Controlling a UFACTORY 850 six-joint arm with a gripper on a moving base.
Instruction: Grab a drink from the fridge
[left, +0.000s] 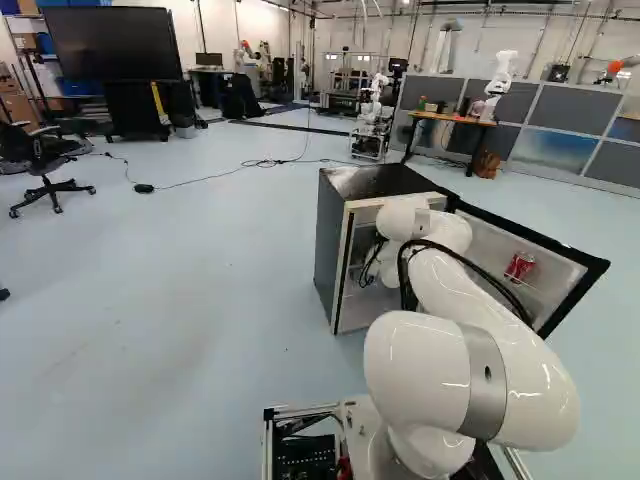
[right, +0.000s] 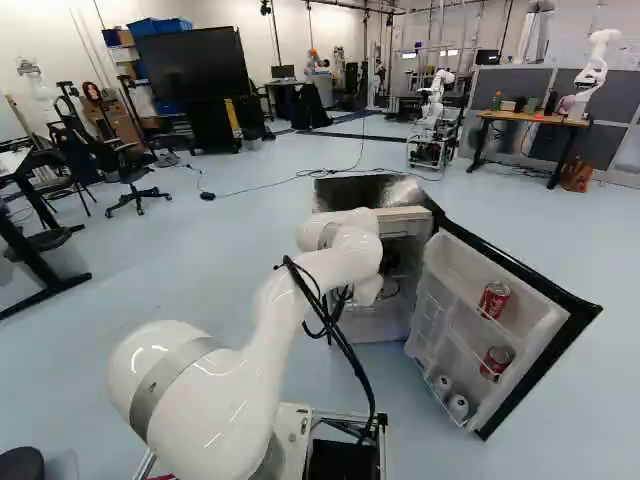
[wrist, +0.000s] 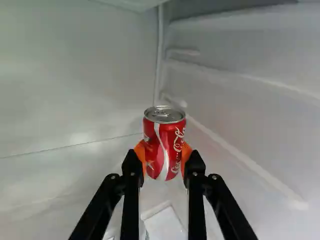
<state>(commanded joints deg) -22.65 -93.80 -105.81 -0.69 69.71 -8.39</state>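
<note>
In the wrist view the gripper (wrist: 164, 159) is shut on a red drink can (wrist: 163, 145), with an orange pad against either side. The can stands upright between the fingers, its silver top showing; whether its base touches anything is hard to tell. White inner walls of the fridge (wrist: 65, 75) surround it. At the right base view's middle, the arm's end reaches into the open fridge (right: 405, 213); the fingers cannot be made out there. Two more red cans, an upper one (right: 494, 300) and a lower one (right: 496, 361), sit in the door racks.
The fridge door (right: 470, 310) stands wide open to the right of the arm. Two white-topped cans (right: 450, 396) are low in it. A black cable (left: 270, 162) lies on the floor beyond the fridge. Another robot (left: 502, 75) stands by a far table (left: 445, 118).
</note>
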